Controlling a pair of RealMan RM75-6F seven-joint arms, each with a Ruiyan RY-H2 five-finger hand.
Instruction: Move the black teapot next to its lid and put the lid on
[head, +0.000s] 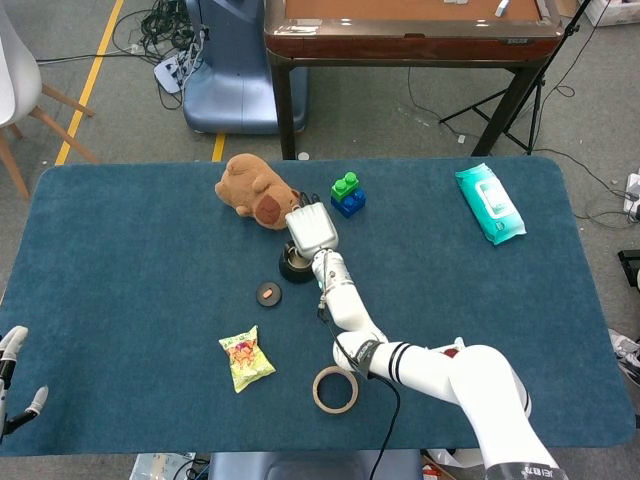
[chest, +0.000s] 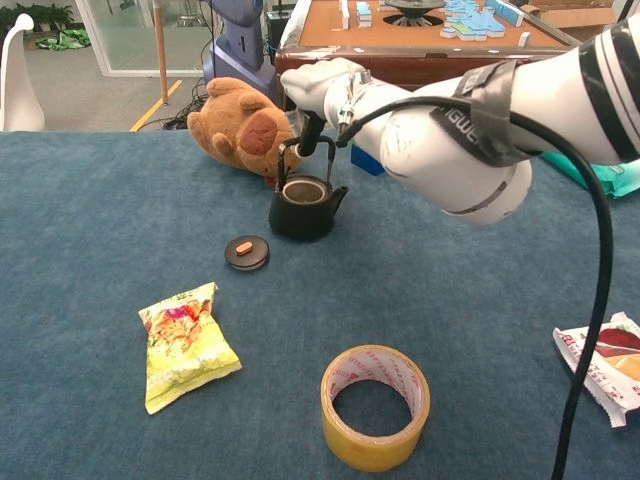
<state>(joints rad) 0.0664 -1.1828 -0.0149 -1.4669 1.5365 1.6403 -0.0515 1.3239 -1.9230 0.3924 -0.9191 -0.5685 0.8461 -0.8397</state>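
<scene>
The black teapot (chest: 301, 207) (head: 295, 267) hangs by its arched handle from my right hand (chest: 318, 88) (head: 311, 229), which grips the handle from above. The pot is open-topped and sits just right of and behind its lid (chest: 247, 251) (head: 268, 293), a flat black disc with an orange knob lying on the blue cloth. Whether the pot touches the cloth I cannot tell. My left hand (head: 12, 385) shows only at the head view's bottom left edge, off the table, fingers apart and holding nothing.
A brown plush toy (chest: 240, 125) lies right behind the teapot. Green and blue blocks (head: 347, 194) stand behind my right arm. A snack bag (chest: 185, 345), a tape roll (chest: 376, 405), a teal wipes pack (head: 489, 203) and a packet (chest: 606, 362) also lie on the table.
</scene>
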